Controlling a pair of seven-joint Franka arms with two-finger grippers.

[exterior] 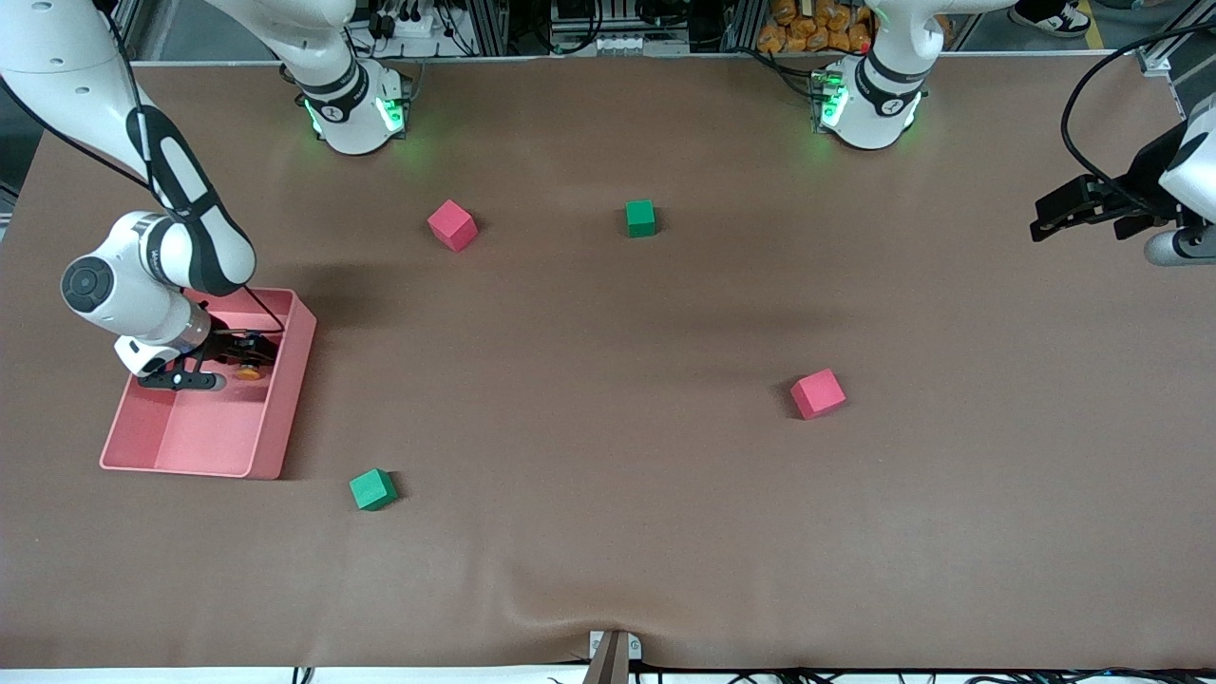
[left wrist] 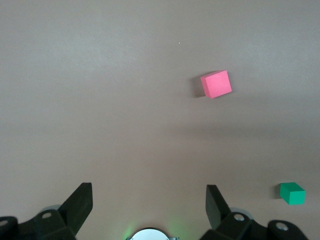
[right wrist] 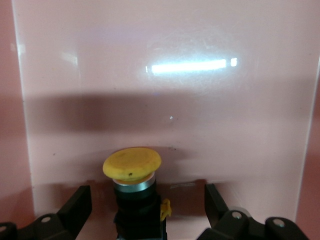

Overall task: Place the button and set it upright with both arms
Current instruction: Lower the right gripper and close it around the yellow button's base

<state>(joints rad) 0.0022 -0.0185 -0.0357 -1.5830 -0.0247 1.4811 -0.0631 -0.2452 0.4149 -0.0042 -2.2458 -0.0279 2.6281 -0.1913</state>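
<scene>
Early stage: right gripper (right wrist: pixel 148 210) spread wide around button (right wrist: pixel 133 167) inside pink tray (exterior: pixel 275 399), nothing gripped; left gripper (left wrist: pixel 149 205) idle, wide open, empty; lift, placement, uprighting outstanding.

Button (right wrist: pixel 135 192) body btm cut off by frame edge; left arm (exterior: pixel 1183 180) mostly out of frame.

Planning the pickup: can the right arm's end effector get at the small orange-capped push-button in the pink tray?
Probably yes: the right end effector is open inside the pink plastic tray, its fingers straddling the orange-capped push-button, with nothing between.
</scene>
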